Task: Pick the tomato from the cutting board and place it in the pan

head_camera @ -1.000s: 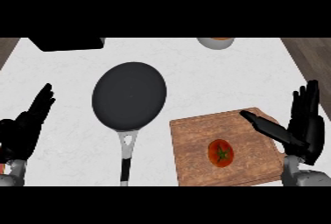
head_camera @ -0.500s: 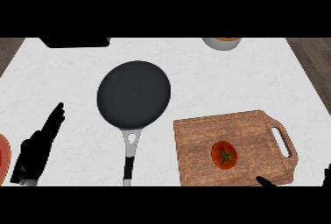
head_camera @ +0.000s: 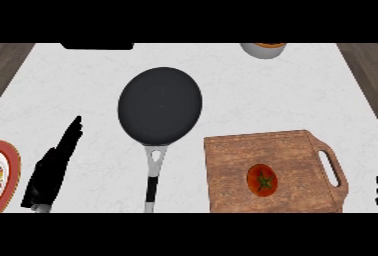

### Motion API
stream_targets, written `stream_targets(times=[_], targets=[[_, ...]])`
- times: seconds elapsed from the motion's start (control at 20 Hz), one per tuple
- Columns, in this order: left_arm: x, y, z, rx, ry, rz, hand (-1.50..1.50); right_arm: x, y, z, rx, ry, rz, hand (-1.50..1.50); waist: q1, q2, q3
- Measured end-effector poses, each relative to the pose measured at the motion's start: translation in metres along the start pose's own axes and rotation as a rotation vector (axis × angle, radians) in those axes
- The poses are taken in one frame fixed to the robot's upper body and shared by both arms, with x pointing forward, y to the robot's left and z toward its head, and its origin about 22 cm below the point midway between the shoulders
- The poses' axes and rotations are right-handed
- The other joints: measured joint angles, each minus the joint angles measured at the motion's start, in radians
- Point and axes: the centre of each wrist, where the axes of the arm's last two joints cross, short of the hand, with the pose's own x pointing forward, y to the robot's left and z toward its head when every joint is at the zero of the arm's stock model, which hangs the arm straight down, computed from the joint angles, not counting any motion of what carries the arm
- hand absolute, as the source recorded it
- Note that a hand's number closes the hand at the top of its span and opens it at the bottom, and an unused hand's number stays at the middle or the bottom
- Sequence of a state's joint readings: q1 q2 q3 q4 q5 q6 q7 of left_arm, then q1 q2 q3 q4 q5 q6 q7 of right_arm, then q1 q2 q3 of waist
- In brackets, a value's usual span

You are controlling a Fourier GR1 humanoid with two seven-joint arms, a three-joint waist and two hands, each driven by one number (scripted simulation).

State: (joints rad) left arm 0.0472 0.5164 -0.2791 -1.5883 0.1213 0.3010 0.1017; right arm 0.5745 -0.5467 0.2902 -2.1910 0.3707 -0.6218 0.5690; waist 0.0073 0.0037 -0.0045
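Nothing was done yet: the small red tomato (head_camera: pixel 262 180) sat on the brown wooden cutting board (head_camera: pixel 295 150), far right of my left hand (head_camera: pixel 52 167), fingers straight; black round pan (head_camera: pixel 159 106) waited; right hand unseen.

Left hand (head_camera: pixel 52 167): seen edge-on at the near left, cut off at its wrist by the view's near edge; its forearm does not show.
Right hand: only a tiny dark sliver at the right edge, too small to tell.
Plate (head_camera: pixel 7 175): red-rimmed, mostly cut off by the left edge.
Bowl (head_camera: pixel 263 49): far right, only its near part shows.
Black object (head_camera: pixel 97 45): far left, cut by the far edge, cannot tell what it is.
Cutting board (head_camera: pixel 295 150): near edge meets the view's limit.
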Motion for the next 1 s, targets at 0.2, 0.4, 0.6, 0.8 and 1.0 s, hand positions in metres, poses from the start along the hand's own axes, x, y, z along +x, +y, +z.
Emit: stream_targets(times=[0.2,0.4,0.6,0.8,1.0], targets=[[0.006,-0.005,-0.005,-0.007,-0.007,0.000,0.00,0.035,-0.003,-0.002,0.064,0.030,0.068,-1.50,0.008,0.001,0.001],[0.004,-0.012,-0.005,-0.020,-0.007,0.001,0.00,0.066,0.002,-0.012,0.113,0.061,0.110,-1.50,0.015,0.002,0.001],[0.000,-0.009,-0.008,-0.023,-0.005,0.004,0.00,0.082,0.020,-0.023,0.180,0.067,0.146,-1.50,0.015,0.001,0.002],[0.005,-0.010,-0.009,-0.025,-0.001,-0.003,0.00,0.094,0.032,-0.033,0.233,0.077,0.207,-1.50,0.014,0.000,0.002],[0.004,-0.006,-0.010,-0.018,-0.006,-0.002,0.00,0.097,0.045,-0.037,0.302,0.110,0.267,-1.50,0.015,0.000,0.002]])
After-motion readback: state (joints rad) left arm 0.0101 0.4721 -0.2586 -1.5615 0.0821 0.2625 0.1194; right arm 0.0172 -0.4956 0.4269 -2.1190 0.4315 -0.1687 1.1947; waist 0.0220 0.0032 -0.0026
